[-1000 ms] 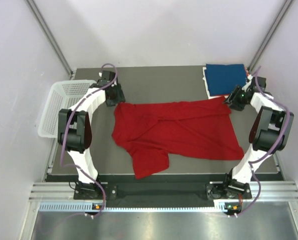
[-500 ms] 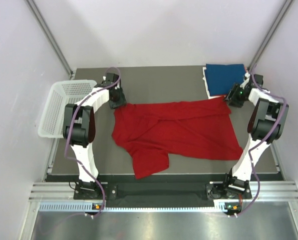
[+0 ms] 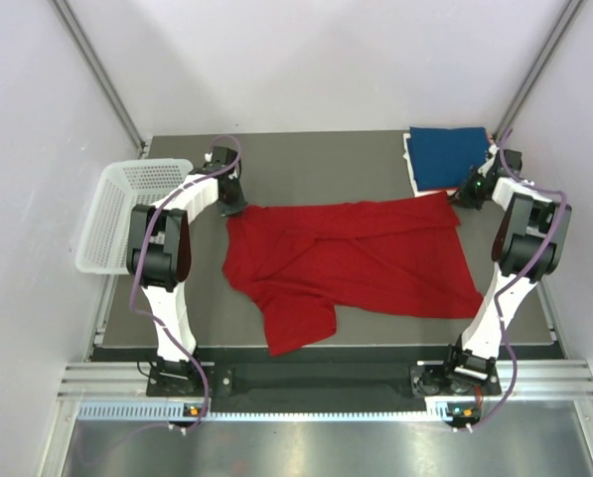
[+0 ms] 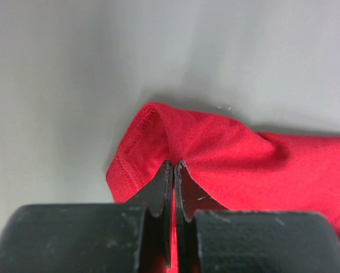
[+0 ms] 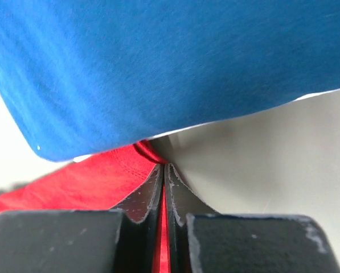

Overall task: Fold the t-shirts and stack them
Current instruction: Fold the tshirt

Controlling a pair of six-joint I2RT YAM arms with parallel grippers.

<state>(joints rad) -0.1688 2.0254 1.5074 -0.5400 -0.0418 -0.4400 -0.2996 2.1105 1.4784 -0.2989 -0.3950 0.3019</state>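
The basket point(image 3: 127, 214) sits across the worktop point(image 3: 316, 164) edge at 9 o'clock. The left pincer point(image 4: 173, 166) is clamped on the red shirt point(image 3: 356, 263) at its 10 o'clock corner. The right pincer point(image 5: 164, 168) pinches its 2 o'clock corner, just beside the folded blue shirt point(image 3: 448, 154) at 1 o'clock. Both corners are gripped, I judge, to lift and spread the crumpled shirt for folding. No writing shows.

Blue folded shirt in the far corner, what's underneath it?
A white layer peeks out along the blue shirt's left and near edges. A bit of red also shows at its right edge; anything more beneath is covered by the blue cloth.
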